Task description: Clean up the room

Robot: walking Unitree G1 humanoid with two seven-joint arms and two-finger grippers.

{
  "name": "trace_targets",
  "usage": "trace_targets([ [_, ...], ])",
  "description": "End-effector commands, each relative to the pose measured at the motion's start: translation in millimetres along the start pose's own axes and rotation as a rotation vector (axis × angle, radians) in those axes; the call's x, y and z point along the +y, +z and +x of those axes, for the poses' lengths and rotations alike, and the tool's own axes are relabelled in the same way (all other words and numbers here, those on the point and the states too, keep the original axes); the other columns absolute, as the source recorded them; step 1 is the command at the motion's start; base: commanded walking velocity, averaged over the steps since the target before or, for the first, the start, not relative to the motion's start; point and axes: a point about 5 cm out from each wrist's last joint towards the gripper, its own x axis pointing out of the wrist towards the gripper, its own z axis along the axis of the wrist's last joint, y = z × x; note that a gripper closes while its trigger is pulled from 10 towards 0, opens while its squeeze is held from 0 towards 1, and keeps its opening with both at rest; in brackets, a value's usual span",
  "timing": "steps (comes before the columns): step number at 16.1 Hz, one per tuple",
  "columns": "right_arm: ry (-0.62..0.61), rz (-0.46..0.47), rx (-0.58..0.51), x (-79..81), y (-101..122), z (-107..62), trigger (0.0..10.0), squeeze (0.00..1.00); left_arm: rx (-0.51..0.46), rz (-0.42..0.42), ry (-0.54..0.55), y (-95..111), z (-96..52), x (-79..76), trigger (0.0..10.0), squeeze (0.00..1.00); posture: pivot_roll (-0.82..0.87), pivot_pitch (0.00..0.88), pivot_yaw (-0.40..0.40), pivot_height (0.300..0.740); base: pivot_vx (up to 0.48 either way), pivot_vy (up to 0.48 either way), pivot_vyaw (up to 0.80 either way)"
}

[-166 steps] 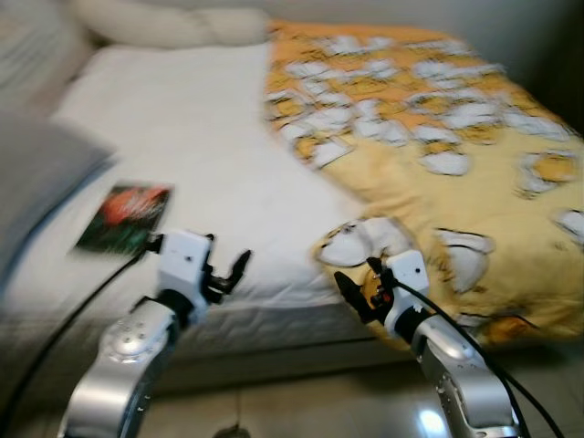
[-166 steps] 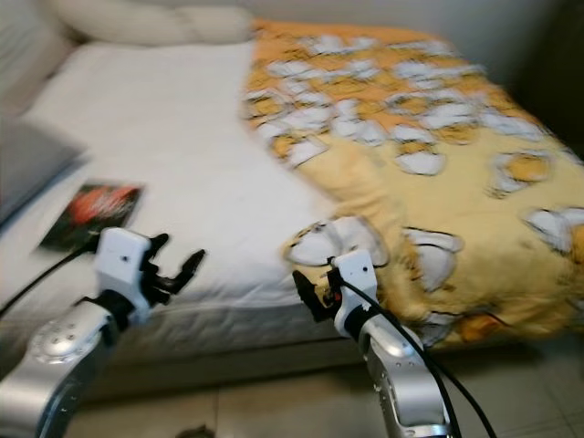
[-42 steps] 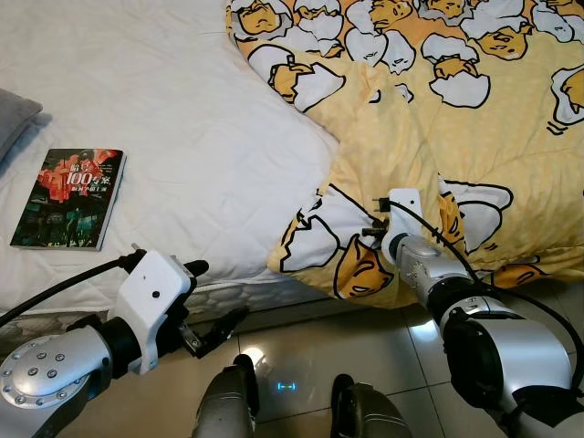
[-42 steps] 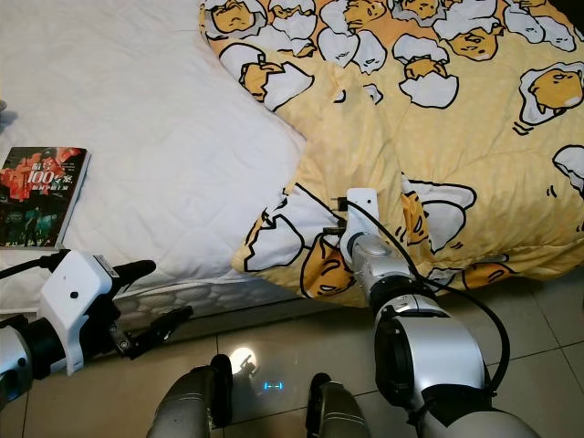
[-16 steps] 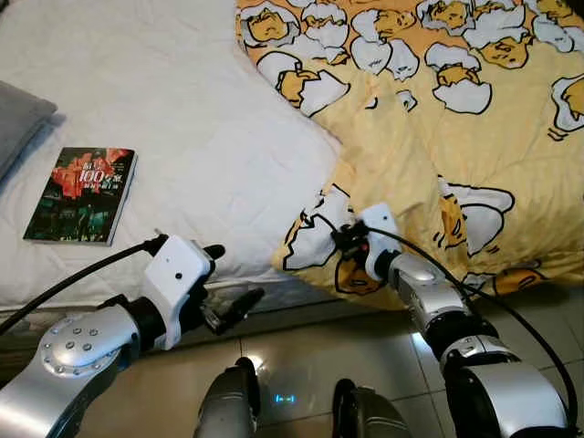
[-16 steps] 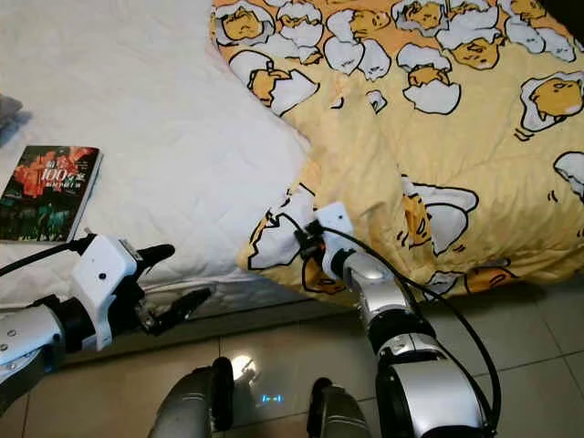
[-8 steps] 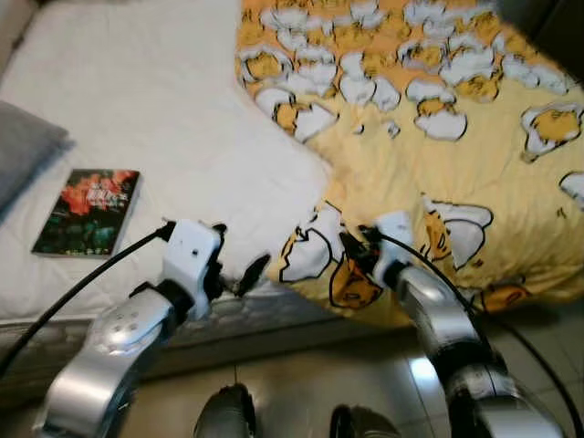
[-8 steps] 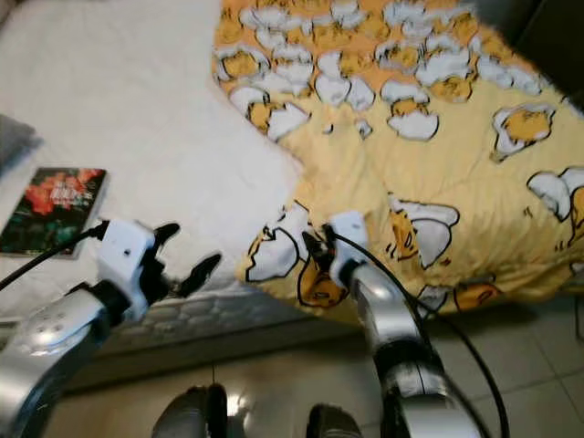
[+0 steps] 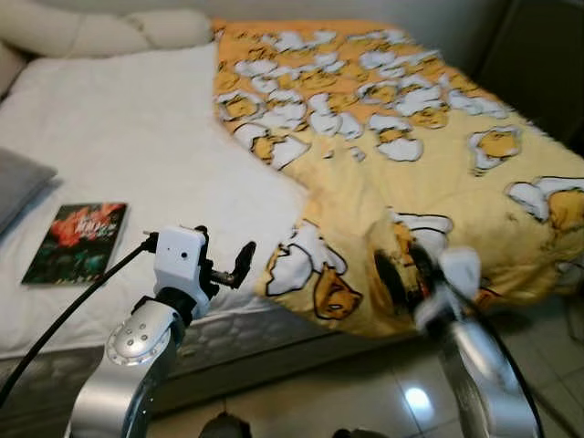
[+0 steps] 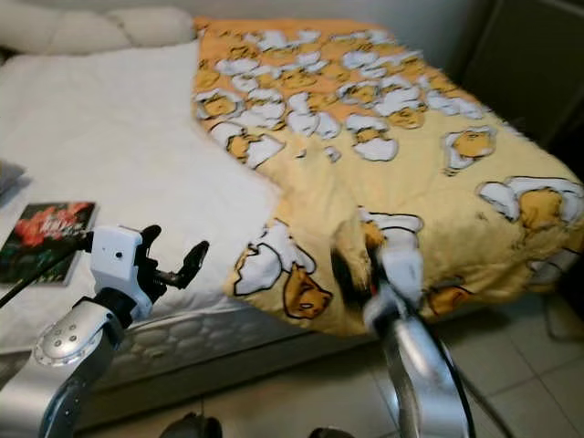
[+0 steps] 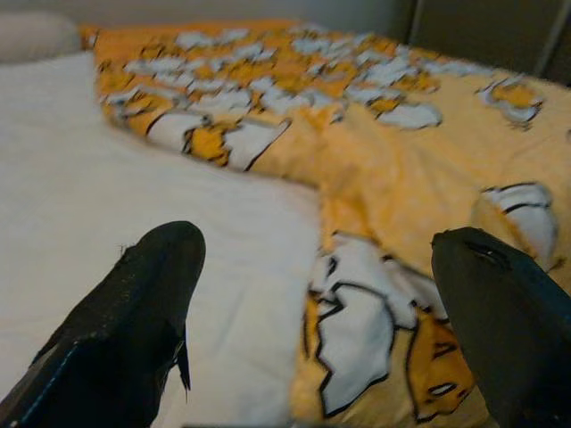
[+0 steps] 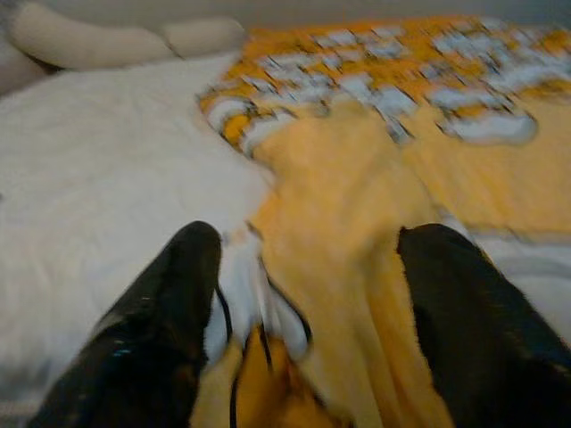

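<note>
Right gripper (image 12: 303, 330) spread wide at the front edge of the bed (image 9: 137, 146), fingers (image 12: 156, 330) either side of a bunched fold of the yellow egg-print quilt (image 9: 411, 173), cloth between them but not pinched. Blurred in the head views, so contact hard to judge. Left gripper (image 9: 239, 266) likewise wide and holding nothing, hovering above the bare white mattress just beside the quilt's near corner (image 9: 306, 274). Quilt covering only the robot's right half of the bed, its near corner print side up and hanging off the front edge. Farther out, on the left part of the sheet: a book (image 9: 76, 243) with a dark red cover, flat and well apart from both grippers; past it a grey cushion (image 9: 20, 182) at the edge, and pale pillows (image 9: 100, 32) at the head. Step in hand, judging by the pose: taking hold of the quilt corner to straighten the bedding. Next move likely calls for closing on the fold, then drawing the quilt across the bare mattress without burying the book.
</note>
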Motion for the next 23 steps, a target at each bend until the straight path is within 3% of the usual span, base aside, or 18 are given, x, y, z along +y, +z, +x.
trace_targets([
  [1,-0.041,-0.001,0.006,-2.8,4,-11.3,10.0,1.0,-0.019,-0.002,0.012,2,1.4,-3.7,10.0,0.0,-0.06,0.0,0.022,0.74,0.0,0.0,0.0],
  [5,-0.05,-0.001,0.052,0.2,3,-24.8,10.0,1.0,-0.013,-0.018,0.048,0,-1.8,-2.5,10.0,0.0,-0.08,0.0,0.033,0.74,0.26,0.0,0.0],
  [9,-0.068,-0.052,0.09,-4.2,8,-17.6,10.0,1.0,-0.012,0.001,0.047,-3,-1.3,-5.6,10.0,0.0,-0.07,0.0,0.023,0.74,0.295,0.0,0.0],
  [10,-0.059,-0.054,0.101,-4.5,8,-14.9,10.0,0.57,-0.008,0.005,0.053,-4,-1.6,-5.3,10.0,0.0,-0.07,0.0,0.017,0.74,0.304,0.0,0.0],
  [11,-0.047,-0.063,0.111,-4.2,8,-12.8,10.0,0.0,-0.007,0.006,0.058,-5,-1.7,-5.1,10.0,0.0,-0.07,0.0,0.01,0.74,0.307,0.0,0.0],
  [15,0.04,-0.139,0.163,0.6,5,-4.2,10.0,0.0,-0.005,0.018,0.096,-8,-6.0,-1.9,10.0,0.0,-0.04,0.0,-0.032,0.74,0.302,0.0,0.12],
  [23,0.105,-0.178,0.197,7.0,-3,0.3,10.0,0.0,-0.006,0.037,0.093,-9,-7.1,-1.3,10.0,0.0,-0.02,0.0,-0.037,0.74,0.304,0.0,0.79],
])
